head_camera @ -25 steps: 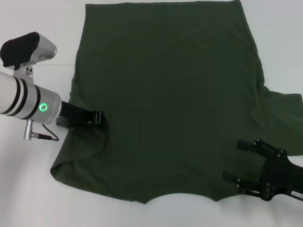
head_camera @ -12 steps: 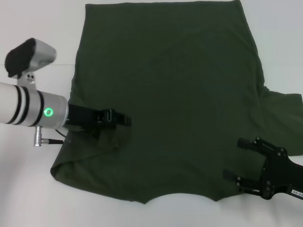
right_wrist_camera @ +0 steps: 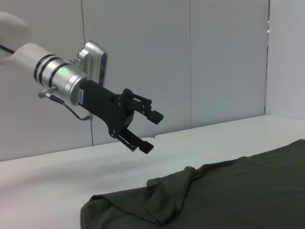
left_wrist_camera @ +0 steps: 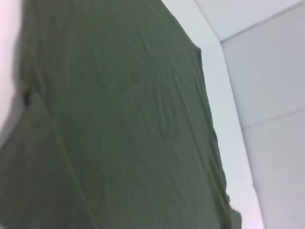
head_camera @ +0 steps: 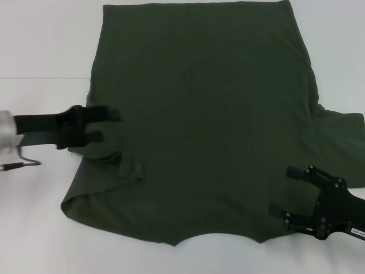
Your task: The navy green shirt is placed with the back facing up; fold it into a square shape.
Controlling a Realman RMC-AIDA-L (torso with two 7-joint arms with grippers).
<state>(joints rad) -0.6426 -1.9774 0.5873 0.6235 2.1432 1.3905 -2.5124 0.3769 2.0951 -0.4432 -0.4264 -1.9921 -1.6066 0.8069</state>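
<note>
Shirt (head_camera: 205, 114) first: the navy green shirt lies spread back-up on the white table (head_camera: 40, 40), its left sleeve already turned in over the body, leaving a small rumpled flap near the left edge, while the right sleeve sticks out flat on the far side. The left gripper (head_camera: 104, 125) is lifted above the shirt's left edge, fingers spread and empty; the right wrist view shows clear air between it and the cloth. The right gripper (head_camera: 288, 195) sits low over the shirt's near right corner, fingers also spread, holding nothing.

To do this step well, I judge the rumpled flap should be smoothed before any further fold, and the right sleeve brought in to match, so both side edges run straight.

A second ago the left gripper lay down on the folded sleeve; half a second ago it reached further inward. Now it is raised and drawn back outward. The right gripper has not moved.
</note>
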